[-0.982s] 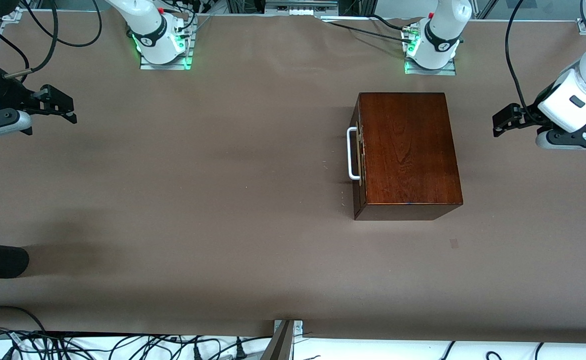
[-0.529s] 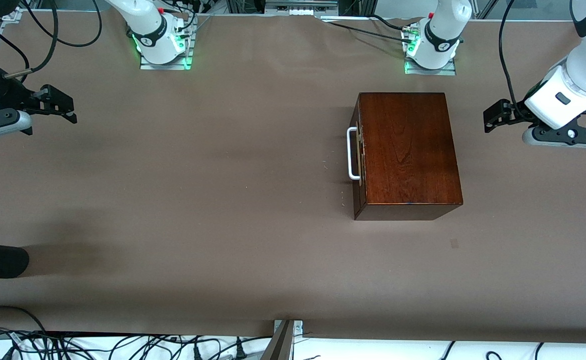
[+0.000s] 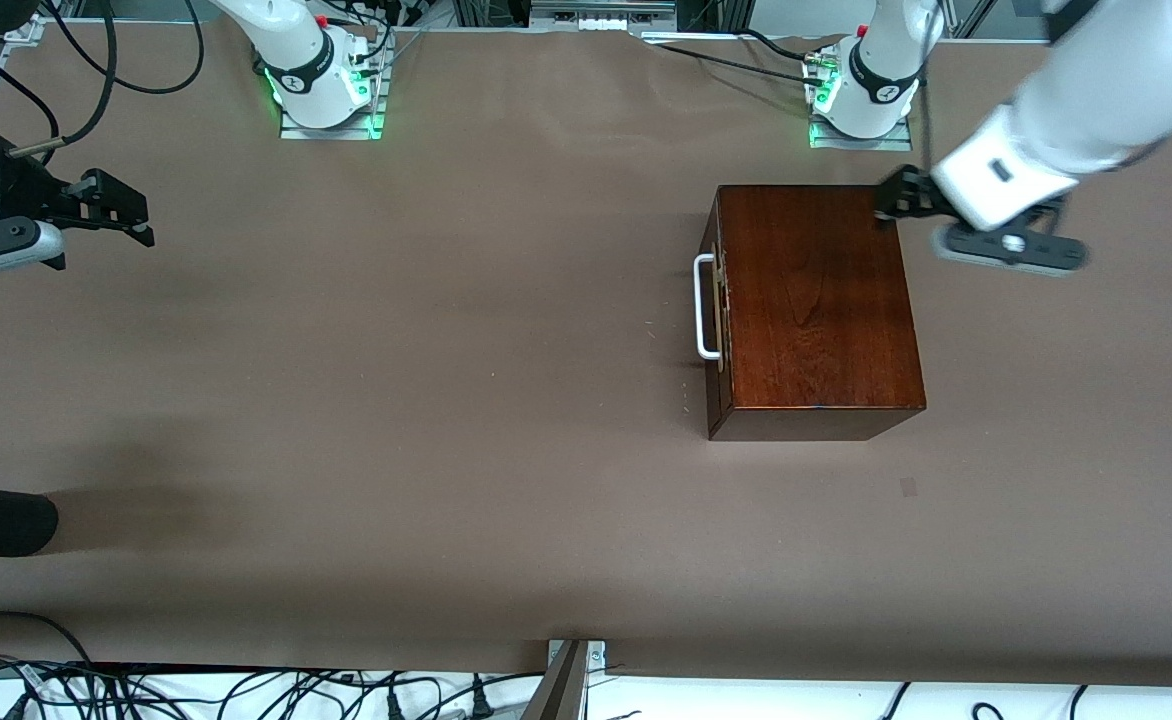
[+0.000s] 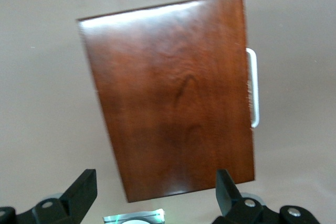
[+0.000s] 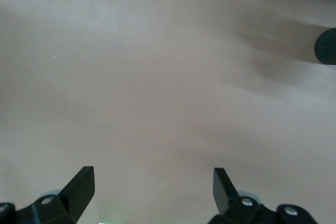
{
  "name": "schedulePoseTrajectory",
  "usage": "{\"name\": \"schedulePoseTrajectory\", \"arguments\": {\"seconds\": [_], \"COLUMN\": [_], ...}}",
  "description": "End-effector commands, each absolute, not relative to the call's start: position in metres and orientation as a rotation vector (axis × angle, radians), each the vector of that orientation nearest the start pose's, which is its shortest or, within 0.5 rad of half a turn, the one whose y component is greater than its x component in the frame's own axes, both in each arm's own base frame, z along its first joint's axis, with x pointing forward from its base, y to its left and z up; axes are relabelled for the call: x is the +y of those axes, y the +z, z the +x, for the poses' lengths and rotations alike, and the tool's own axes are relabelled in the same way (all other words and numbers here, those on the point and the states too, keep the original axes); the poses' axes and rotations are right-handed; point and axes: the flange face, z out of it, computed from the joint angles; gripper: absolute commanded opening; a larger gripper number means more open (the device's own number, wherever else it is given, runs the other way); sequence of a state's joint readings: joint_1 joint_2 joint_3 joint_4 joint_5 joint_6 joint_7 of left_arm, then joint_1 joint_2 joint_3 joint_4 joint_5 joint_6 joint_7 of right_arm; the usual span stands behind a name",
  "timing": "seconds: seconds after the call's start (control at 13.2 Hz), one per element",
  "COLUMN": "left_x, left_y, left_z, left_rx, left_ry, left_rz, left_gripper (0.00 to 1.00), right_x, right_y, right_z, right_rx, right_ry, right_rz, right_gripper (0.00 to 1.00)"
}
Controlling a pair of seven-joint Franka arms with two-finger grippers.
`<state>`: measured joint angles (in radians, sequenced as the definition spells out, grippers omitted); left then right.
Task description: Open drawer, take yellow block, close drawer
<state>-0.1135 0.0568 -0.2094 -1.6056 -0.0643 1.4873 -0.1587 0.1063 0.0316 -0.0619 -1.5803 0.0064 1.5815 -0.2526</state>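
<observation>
The dark reddish-brown polished wooden box (image 3: 814, 305) sits shut on the brown worktop (image 3: 396, 400) — opening has yet to begin. The left hand (image 3: 891, 200), fingers spread, hovers over its corner; next it must reach the white U-shaped handle (image 3: 705, 306). The right hand (image 3: 116, 208) waits open; the yellow block is unseen.

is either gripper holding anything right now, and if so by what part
Nothing is held. The left gripper is open above the wooden box, clear of the drawer handle. The right gripper waits open over the bare table.

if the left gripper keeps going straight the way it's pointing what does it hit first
Probably the polished top of the wooden box: the open left gripper hangs over its edge nearest the left arm's base, pointing down at it. Height is unclear.
</observation>
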Motion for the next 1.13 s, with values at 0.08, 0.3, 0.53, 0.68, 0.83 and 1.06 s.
{"name": "schedulePoseTrajectory", "arguments": {"seconds": [0.08, 0.3, 0.53, 0.68, 0.83, 1.06], "left_x": [-0.259, -0.324, -0.359, -0.388, -0.413, -0.430], "left_y": [0.522, 0.474, 0.428, 0.384, 0.349, 0.327], "left_z": [0.527, 0.517, 0.519, 0.512, 0.503, 0.492], "left_rx": [0.423, 0.449, 0.302, 0.282, 0.220, 0.168], "left_ry": [0.414, 0.433, 0.402, 0.335, 0.285, 0.255], "left_rz": [-3.146, -3.126, -3.118, -3.022, -2.968, -2.936], "left_gripper": [1.00, 1.00, 1.00, 1.00, 1.00, 1.00], "right_x": [0.026, 0.026, 0.026, 0.026, 0.026, 0.026], "right_y": [0.608, 0.608, 0.608, 0.608, 0.608, 0.607], "right_z": [0.564, 0.564, 0.564, 0.564, 0.564, 0.564], "right_rx": [-0.466, -0.466, -0.463, -0.466, -0.463, -0.463], "right_ry": [0.060, 0.058, 0.060, 0.058, 0.060, 0.062], "right_rz": [-3.092, -3.091, -3.091, -3.091, -3.091, -3.091], "right_gripper": [1.00, 1.00, 1.00, 1.00, 1.00, 1.00]}}
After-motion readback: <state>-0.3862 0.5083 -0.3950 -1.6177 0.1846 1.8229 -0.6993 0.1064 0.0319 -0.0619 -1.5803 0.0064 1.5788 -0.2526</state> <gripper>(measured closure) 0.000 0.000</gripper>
